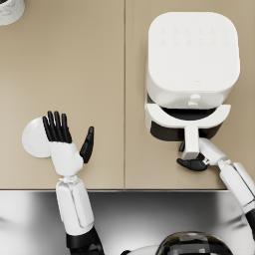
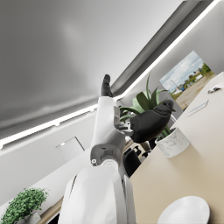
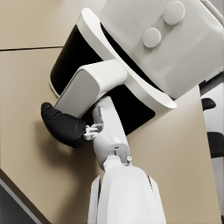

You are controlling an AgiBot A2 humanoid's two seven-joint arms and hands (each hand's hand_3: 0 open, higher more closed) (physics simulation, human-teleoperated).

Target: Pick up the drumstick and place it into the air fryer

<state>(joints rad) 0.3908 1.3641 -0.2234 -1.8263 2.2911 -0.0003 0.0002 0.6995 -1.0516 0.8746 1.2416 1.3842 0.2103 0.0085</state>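
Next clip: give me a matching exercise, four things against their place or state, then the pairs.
1. left hand
2. right hand
3. drawer
4. plate

a. partly pulled out of the air fryer
b. open, above the plate's edge
c. at the drawer's handle
d. white, holding nothing visible

Pairs: 1-b, 2-c, 3-a, 4-d

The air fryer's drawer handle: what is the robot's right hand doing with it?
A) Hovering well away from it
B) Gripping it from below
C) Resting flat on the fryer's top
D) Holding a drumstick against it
B: the right hand has its dark fingers wrapped under the white handle of the air fryer, whose drawer sits slightly pulled out.
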